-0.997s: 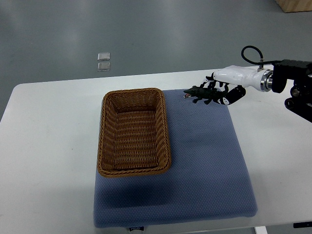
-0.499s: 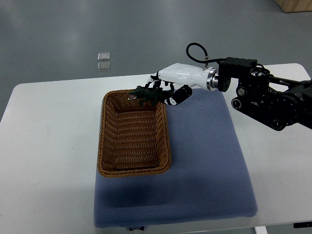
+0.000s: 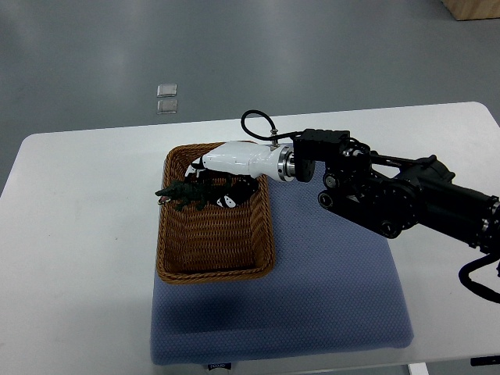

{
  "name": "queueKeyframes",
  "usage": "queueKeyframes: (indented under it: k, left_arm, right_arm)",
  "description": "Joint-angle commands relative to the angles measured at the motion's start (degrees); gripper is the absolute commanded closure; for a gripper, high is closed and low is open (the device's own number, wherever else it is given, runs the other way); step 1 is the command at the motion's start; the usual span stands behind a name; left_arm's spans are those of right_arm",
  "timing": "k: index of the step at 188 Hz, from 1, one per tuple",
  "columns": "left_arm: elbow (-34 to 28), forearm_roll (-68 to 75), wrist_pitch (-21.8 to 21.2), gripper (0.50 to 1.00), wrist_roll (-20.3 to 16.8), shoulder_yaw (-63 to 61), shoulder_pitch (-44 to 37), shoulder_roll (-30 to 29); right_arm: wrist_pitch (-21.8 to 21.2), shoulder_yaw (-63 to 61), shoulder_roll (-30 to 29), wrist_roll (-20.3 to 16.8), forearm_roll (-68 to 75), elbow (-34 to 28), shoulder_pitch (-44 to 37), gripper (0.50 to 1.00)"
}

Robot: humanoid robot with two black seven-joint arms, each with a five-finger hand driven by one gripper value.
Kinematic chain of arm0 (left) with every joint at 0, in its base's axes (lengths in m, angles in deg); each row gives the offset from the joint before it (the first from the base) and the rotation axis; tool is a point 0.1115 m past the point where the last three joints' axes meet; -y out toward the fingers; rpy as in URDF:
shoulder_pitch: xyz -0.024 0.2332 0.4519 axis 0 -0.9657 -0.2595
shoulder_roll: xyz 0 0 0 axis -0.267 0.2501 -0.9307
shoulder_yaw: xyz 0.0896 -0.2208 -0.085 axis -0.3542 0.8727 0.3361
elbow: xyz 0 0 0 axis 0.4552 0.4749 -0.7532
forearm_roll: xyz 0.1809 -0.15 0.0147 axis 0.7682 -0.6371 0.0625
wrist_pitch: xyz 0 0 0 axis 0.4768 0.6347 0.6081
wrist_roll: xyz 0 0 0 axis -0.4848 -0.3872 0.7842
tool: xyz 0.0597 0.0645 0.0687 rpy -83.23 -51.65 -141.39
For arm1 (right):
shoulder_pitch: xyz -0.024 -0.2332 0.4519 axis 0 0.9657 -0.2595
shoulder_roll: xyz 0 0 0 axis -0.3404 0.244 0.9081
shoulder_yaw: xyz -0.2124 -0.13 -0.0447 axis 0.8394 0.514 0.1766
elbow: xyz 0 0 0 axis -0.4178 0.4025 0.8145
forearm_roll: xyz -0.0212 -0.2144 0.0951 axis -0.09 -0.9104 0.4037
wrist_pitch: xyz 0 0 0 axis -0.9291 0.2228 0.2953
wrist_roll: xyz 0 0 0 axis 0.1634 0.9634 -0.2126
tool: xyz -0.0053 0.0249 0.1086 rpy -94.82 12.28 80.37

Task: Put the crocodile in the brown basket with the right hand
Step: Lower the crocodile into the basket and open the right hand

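Observation:
A dark green toy crocodile [image 3: 184, 194] hangs over the brown wicker basket [image 3: 214, 266], its snout reaching the basket's left rim. My right hand [image 3: 219, 186], white with black fingertips, is shut on the crocodile's rear half, above the far part of the basket. The black right arm [image 3: 398, 195] stretches in from the right edge, low over the blue mat. The left arm does not show.
The basket sits on the left part of a blue padded mat [image 3: 328, 297] on a white table [image 3: 78, 234]. Two small clear squares [image 3: 166, 98] lie on the grey floor beyond the table's far edge.
My right hand has carried the crocodile leftward, from beside the basket's far right corner to over its inside. The arm now reaches much further into the picture.

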Motion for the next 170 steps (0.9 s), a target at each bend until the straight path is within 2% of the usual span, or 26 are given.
queueKeyframes:
  k: [1, 88, 119, 141, 154, 170]
  left_arm:
    - [0.05, 0.00, 0.01, 0.500, 0.00, 0.00, 0.01, 0.00]
    - [0.05, 0.00, 0.01, 0.500, 0.00, 0.00, 0.01, 0.00]
    - [0.05, 0.00, 0.01, 0.500, 0.00, 0.00, 0.01, 0.00]
    - [-0.04, 0.00, 0.01, 0.500, 0.00, 0.00, 0.01, 0.00]
    - [0.05, 0.00, 0.01, 0.500, 0.00, 0.00, 0.01, 0.00]
    - [0.05, 0.00, 0.01, 0.500, 0.00, 0.00, 0.01, 0.00]
  right_arm:
    - [0.06, 0.37, -0.41, 0.03, -0.16, 1.20, 0.44, 0.942]
    - [1.38, 2.31, -0.15, 0.21, -0.42, 2.34, 0.97, 0.922]
    - [2.17, 2.22, -0.15, 0.21, -0.33, 2.43, 1.06, 0.791]
    - [2.17, 2.22, 0.03, 0.21, -0.33, 2.43, 1.06, 0.781]
    - [2.17, 2.13, 0.12, 0.21, -0.24, 2.43, 1.06, 0.746]
    - [2.17, 2.04, 0.21, 0.21, -0.24, 2.43, 1.06, 0.742]
